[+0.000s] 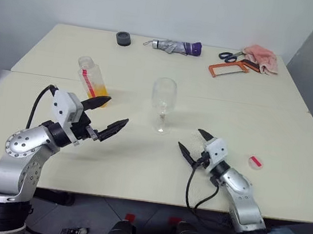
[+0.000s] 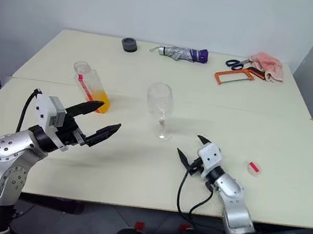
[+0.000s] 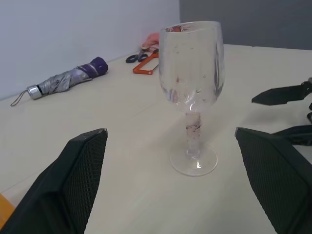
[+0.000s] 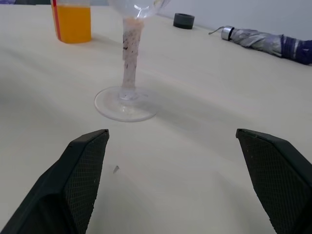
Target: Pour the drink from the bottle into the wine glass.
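The left gripper (image 1: 106,116) is held with its fingers spread wide and nothing between them, just beside the uncapped bottle (image 1: 92,78), which stands upright behind its upper finger with the drink (image 1: 98,92) settled in its lower part. The right gripper (image 1: 192,143) is likewise spread wide and empty above the table (image 1: 291,146); the wine glass (image 1: 163,103) stands upright ahead of it and between the two grippers, apart from both. A small pink-red cap (image 1: 255,162) is seen lying on the table to the right of the right gripper.
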Action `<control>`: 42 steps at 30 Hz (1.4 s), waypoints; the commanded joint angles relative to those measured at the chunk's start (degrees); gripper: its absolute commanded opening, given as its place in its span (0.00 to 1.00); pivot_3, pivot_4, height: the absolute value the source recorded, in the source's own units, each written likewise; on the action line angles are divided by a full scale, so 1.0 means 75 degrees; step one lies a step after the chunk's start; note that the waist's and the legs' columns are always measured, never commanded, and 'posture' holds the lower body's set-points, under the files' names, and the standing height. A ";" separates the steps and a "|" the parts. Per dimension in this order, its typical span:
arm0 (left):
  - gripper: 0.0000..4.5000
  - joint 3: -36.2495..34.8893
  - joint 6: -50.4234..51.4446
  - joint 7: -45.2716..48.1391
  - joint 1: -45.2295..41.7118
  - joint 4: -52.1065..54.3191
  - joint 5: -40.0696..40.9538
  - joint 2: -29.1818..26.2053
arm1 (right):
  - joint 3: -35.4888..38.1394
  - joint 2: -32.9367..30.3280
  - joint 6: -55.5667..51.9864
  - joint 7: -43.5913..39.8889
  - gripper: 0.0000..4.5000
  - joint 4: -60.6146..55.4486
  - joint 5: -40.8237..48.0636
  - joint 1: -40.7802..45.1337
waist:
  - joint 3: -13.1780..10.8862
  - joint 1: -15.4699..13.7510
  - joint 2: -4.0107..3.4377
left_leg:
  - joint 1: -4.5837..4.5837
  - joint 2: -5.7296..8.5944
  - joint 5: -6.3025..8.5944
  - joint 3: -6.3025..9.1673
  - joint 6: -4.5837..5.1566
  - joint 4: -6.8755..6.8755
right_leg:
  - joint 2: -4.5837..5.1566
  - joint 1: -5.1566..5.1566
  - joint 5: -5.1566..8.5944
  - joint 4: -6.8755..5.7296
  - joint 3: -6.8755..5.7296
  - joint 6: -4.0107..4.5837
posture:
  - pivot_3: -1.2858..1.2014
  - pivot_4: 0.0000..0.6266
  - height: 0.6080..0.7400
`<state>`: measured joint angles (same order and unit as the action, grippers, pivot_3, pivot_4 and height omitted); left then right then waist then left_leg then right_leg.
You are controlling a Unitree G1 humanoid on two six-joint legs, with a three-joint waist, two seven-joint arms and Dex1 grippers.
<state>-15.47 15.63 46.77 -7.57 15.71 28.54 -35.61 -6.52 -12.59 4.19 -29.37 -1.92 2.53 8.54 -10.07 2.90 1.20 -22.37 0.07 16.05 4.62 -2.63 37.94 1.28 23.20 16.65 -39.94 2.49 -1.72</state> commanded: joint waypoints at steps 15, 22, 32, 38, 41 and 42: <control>1.00 -0.0346 -0.1111 -0.1776 0.0293 -0.1021 -0.1091 0.0766 | -0.0052 -0.1226 -0.1850 -0.1433 0.99 -0.2630 0.1836 -0.0188 | -0.0001 -0.0019 0.0004 | 0.0000 0.0004 0.0001 0.0003 0.0001 0.0001 | -0.0001 -0.0004 0.0000 0.0004 -0.0003 -0.0001 | 0.52 0.24 1.00; 1.00 -0.0190 -0.1232 -0.2183 0.0435 -0.1056 -0.1356 0.1100 | 0.0003 -0.1283 -0.2240 -0.1398 0.99 -0.2818 0.2072 -0.0040 | 0.0001 -0.0090 0.0007 | -0.0001 0.0003 0.0000 0.0006 0.0001 0.0002 | 0.0003 -0.0005 0.0000 0.0005 -0.0007 -0.0001 | 0.52 0.24 1.00; 1.00 -0.0091 -0.1231 -0.2097 0.0484 -0.0996 -0.1285 0.1087 | 0.0126 -0.1186 -0.1998 -0.0970 0.99 -0.2784 0.1855 -0.0136 | 0.0001 -0.0095 0.0008 | -0.0001 0.0004 0.0000 0.0003 0.0000 0.0002 | 0.0004 -0.0005 0.0000 0.0004 -0.0005 -0.0001 | 0.52 0.24 1.00; 1.00 -0.0033 -0.1265 -0.2135 0.0489 -0.1028 -0.1375 0.1090 | 0.0127 -0.1285 -0.2093 -0.0891 0.99 -0.2825 0.1863 -0.0117 | 0.0001 -0.0096 0.0008 | -0.0001 0.0004 0.0000 0.0003 0.0000 0.0002 | 0.0004 -0.0005 0.0000 0.0004 -0.0005 -0.0001 | 0.52 0.24 1.00; 1.00 -0.0027 -0.1273 -0.2169 0.0471 -0.1043 -0.1398 0.1098 | 0.0098 -0.1309 -0.2072 -0.0856 0.99 -0.2778 0.1811 -0.0103 | 0.0001 -0.0096 0.0008 | -0.0001 0.0004 0.0000 0.0003 0.0000 0.0003 | 0.0004 -0.0005 0.0000 0.0004 -0.0005 -0.0001 | 0.52 0.24 1.00; 1.00 -0.0031 -0.1275 -0.2180 0.0459 -0.1054 -0.1405 0.1100 | 0.0080 -0.1314 -0.2041 -0.0842 0.99 -0.2741 0.1758 -0.0103 | 0.0001 -0.0096 0.0008 | -0.0001 0.0004 0.0000 0.0003 0.0000 0.0002 | 0.0004 -0.0005 0.0000 0.0004 -0.0005 -0.0001 | 0.52 0.24 1.00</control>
<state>-15.53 7.22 30.64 -4.07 6.60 18.32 -27.01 -6.51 -22.10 -12.01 -36.08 -20.59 16.21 7.48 -10.06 2.18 1.25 -22.38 0.11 16.05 4.64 -2.63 37.96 1.30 23.16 16.65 -39.91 2.45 -1.73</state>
